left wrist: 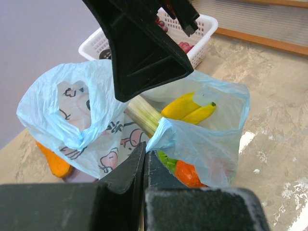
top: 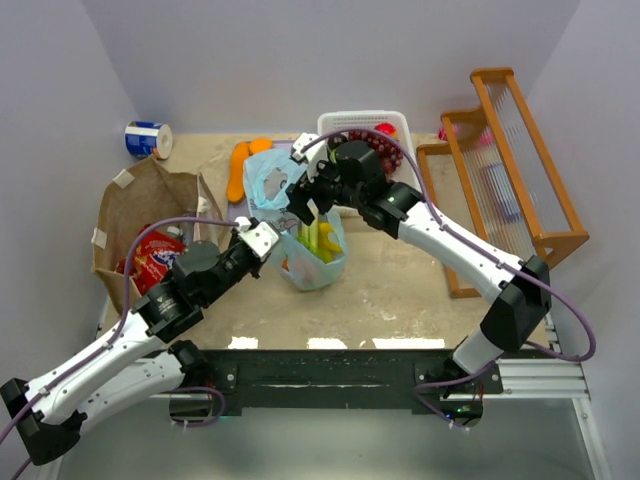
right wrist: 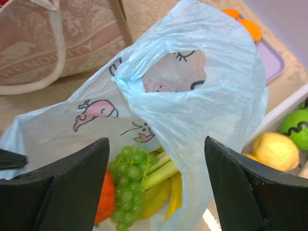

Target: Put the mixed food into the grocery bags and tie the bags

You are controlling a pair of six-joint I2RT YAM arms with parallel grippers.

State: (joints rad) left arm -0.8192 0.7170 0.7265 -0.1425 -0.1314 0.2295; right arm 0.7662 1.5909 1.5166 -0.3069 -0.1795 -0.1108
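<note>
The light-blue bag (top: 308, 240) with pink prints stands open mid-table. It holds a yellow banana (left wrist: 188, 108), pale green celery (left wrist: 144, 113), green grapes (right wrist: 125, 178) and an orange piece (left wrist: 187, 173). My left gripper (top: 264, 238) is shut on the bag's near rim (left wrist: 161, 132). My right gripper (top: 305, 203) is open above the bag, its jaws on either side of the far handle loop (right wrist: 183, 72) without touching it. The brown paper bag (top: 140, 210) stands open at the left with a red packet (top: 150, 262) inside.
A white slotted basket (top: 392, 122) with more toy food sits behind the blue bag; a lemon (right wrist: 275, 150) shows in it. Orange slabs (top: 238, 170) lie at the back. A wooden rack (top: 510, 170) fills the right side. A blue-white can (top: 148, 138) is at the far left.
</note>
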